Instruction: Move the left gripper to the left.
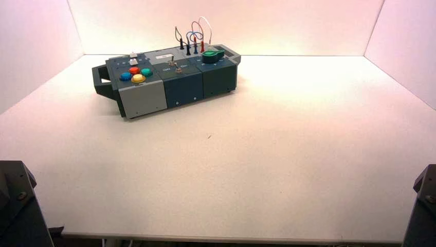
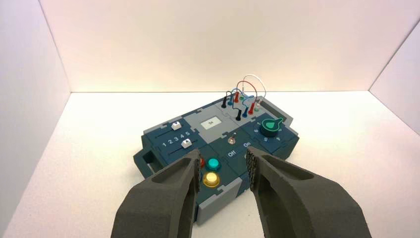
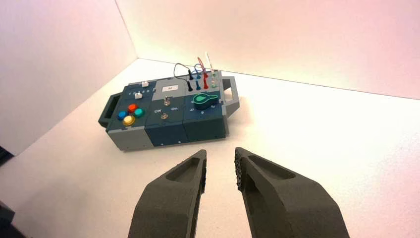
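The dark blue-grey box stands turned on the far left of the white table. My left gripper is open and empty, held above the table on the near side of the box, apart from it. Between its fingers I see the yellow button, the teal button and a toggle switch lettered Off and On. My right gripper is open and empty over bare table, well short of the box. Only the arm bases show in the high view, at the bottom corners.
The box carries coloured buttons, two sliders with white caps, a green knob and looped wires in sockets. It has a handle at its left end. White walls enclose the table at the back and sides.
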Tool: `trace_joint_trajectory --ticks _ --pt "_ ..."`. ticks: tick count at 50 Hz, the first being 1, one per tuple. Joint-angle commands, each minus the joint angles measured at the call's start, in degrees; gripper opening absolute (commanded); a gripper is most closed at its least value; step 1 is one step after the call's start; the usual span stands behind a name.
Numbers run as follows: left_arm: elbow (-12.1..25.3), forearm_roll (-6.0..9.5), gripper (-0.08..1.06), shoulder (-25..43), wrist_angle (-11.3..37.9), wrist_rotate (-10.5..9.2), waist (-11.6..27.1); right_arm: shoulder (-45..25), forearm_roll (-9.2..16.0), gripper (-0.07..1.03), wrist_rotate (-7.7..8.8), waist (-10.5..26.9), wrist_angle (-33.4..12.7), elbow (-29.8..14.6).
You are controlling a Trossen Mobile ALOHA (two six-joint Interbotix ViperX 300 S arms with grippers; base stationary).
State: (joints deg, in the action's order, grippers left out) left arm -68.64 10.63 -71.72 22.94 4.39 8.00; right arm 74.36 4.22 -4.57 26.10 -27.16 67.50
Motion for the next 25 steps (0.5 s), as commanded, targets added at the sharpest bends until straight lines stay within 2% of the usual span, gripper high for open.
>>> trace_joint_trajectory --ticks 1,25 --pt "1.0 0.09 0.50 0.4 -0.4 0.09 -0.2 -0.4 0.2 0.33 -0.35 -0.1 0.8 -1.6" --pt "0.5 -0.18 0.50 0.7 -1.6 0.18 -0.4 -0.4 0.3 0.33 -0.26 -0.1 0.8 -1.6"
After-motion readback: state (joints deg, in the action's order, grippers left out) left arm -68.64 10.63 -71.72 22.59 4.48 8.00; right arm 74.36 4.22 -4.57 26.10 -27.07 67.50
